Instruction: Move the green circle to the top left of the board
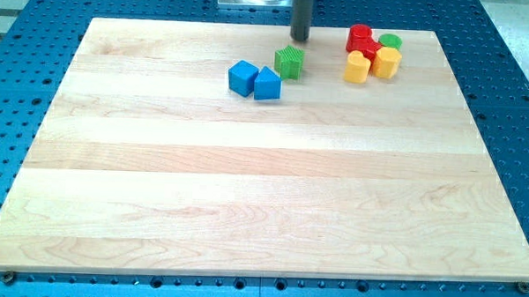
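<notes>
The green circle [391, 41] lies near the view's top right of the wooden board [245, 192], touching a red block [361, 37] on its left and a yellow block [387, 62] below it. My tip [300, 39] is near the top centre, well left of the green circle and just above a green star-shaped block [289, 62].
A second yellow block [357, 68] sits beside the first. Two blue blocks [243, 77] [268, 83] touch each other left of the green star block. A blue perforated table [513, 104] surrounds the board.
</notes>
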Controlling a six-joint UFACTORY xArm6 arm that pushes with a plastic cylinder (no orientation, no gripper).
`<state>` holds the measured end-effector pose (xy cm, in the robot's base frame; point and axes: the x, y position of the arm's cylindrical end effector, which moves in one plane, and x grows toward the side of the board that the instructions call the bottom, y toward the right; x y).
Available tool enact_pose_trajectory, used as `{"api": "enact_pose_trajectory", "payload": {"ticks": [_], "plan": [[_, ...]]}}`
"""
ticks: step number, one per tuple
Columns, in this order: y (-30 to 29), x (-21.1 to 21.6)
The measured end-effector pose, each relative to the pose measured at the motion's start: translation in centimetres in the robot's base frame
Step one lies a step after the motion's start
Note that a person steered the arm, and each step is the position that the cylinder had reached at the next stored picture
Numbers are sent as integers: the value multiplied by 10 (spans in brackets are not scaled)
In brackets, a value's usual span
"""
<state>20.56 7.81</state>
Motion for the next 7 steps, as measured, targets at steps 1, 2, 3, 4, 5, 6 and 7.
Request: {"api": "enact_pose_trajectory", "payload": {"ticks": [1,2,3,4,5,6,7], "plan": [[69,0],[114,0],[143,8],[175,-1],[186,27],[136,58],[158,23]]}}
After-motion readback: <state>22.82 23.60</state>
